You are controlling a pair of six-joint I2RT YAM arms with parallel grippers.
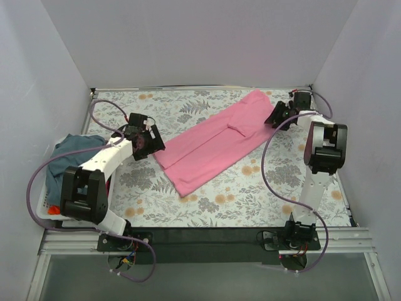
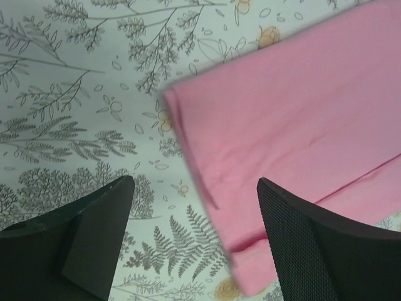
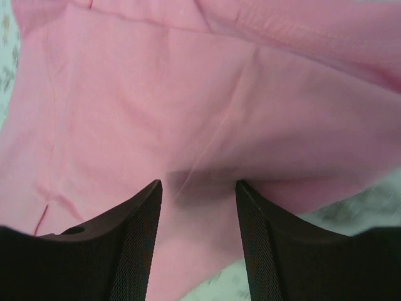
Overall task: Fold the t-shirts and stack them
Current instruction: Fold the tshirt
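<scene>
A bright pink t-shirt (image 1: pixel 216 141), folded lengthwise into a long strip, lies diagonally across the middle of the table. My left gripper (image 1: pixel 152 143) is open and hovers at the strip's near-left end; the left wrist view shows the pink corner (image 2: pixel 282 144) partly between the open fingers (image 2: pixel 301 238). My right gripper (image 1: pixel 276 117) is open at the strip's far-right end, with pink cloth (image 3: pixel 200 113) filling the right wrist view beneath the spread fingers (image 3: pixel 135 241). A slate blue-grey shirt (image 1: pixel 72 153) lies bunched in the basket at left.
A white laundry basket (image 1: pixel 45 204) stands at the table's left edge, with a bit of red (image 1: pixel 54 209) at its near corner. The floral tablecloth (image 1: pixel 250 188) covers the table. White walls enclose the back and both sides.
</scene>
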